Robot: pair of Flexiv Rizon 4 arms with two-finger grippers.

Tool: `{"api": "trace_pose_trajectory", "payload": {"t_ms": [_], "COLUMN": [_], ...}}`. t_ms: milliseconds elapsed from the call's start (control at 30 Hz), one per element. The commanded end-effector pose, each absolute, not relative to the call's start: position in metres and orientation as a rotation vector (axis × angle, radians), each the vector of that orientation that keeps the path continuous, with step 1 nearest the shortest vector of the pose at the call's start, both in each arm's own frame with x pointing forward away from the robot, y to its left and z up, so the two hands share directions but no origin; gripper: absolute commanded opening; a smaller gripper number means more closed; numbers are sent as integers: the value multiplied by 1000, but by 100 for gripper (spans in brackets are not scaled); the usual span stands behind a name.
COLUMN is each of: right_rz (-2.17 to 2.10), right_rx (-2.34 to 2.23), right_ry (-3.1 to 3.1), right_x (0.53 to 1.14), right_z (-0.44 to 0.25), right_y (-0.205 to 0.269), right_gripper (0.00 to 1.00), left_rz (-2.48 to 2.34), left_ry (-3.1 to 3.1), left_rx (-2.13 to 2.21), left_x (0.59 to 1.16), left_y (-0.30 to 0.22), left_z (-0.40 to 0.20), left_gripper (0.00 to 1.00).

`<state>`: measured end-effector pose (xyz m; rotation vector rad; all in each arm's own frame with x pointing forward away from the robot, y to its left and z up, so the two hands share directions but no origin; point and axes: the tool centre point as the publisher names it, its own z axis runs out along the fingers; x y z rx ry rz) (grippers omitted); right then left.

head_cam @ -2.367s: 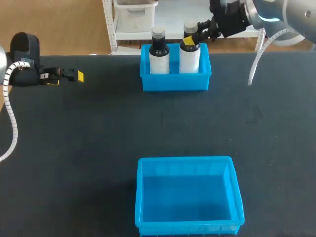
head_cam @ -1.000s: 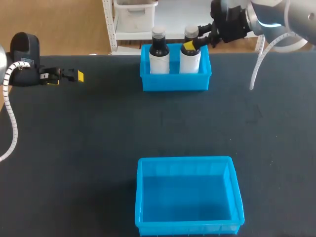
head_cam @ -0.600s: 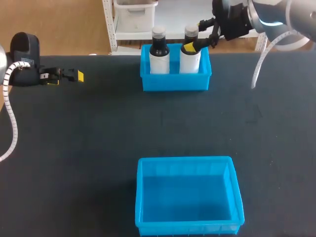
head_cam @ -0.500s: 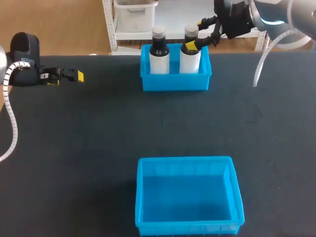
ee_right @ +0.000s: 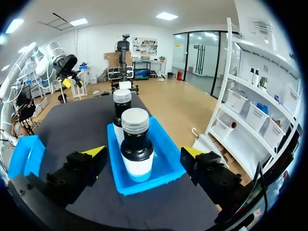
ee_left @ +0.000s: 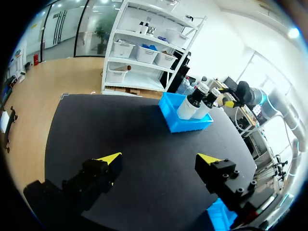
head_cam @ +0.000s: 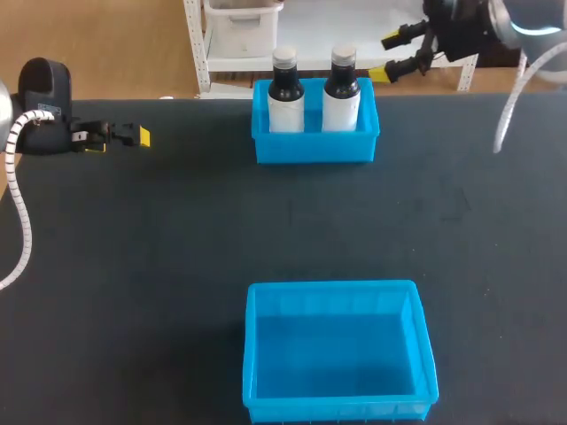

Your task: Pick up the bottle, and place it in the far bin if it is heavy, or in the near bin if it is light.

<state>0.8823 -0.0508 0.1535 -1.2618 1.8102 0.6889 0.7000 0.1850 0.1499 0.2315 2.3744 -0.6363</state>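
On the black tabletop [head_cam: 177, 239] in the head view, the far bin [head_cam: 314, 149] holds the bottle [head_cam: 341, 88] upright beside a second bottle [head_cam: 285, 93], the near bin [head_cam: 332, 287] lies well apart, and the right claw [head_cam: 387, 57] hangs spread just beside the bottle, not touching it. From the left wrist, the left claw [ee_left: 159, 159] stands spread over the tabletop, far bin well ahead. From the right wrist, the bottle stands just ahead of the parted fingers, partly hiding the second.

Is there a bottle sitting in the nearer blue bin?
No: the near bin holds nothing, while the left bottle and the right bottle stand in the far bin.
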Motion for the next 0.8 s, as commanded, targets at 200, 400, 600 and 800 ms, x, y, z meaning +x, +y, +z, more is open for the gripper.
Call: {"api": "trace_pose_trajectory", "payload": {"t_ms": [200, 400, 600, 800], "right_rz": [647, 754, 754, 754], "right_rx": [-1202, -1129, -1129, -1129], "right_ry": [1836, 1971, 1971, 1971], "right_x": [845, 839, 839, 839], "right_z": [171, 171, 171, 171], "right_y": [-79, -82, -82, -82], "right_gripper": [100, 100, 100, 100], "left_rz": [-636, -636, -636, -636], "left_ry": [2374, 2374, 2374, 2374], "left_rx": [232, 232, 232, 232], "left_x": [700, 700, 700, 700], "left_y": [185, 185, 185, 185], "left_z": [150, 150, 150, 150], "left_gripper": [100, 100, 100, 100]}}
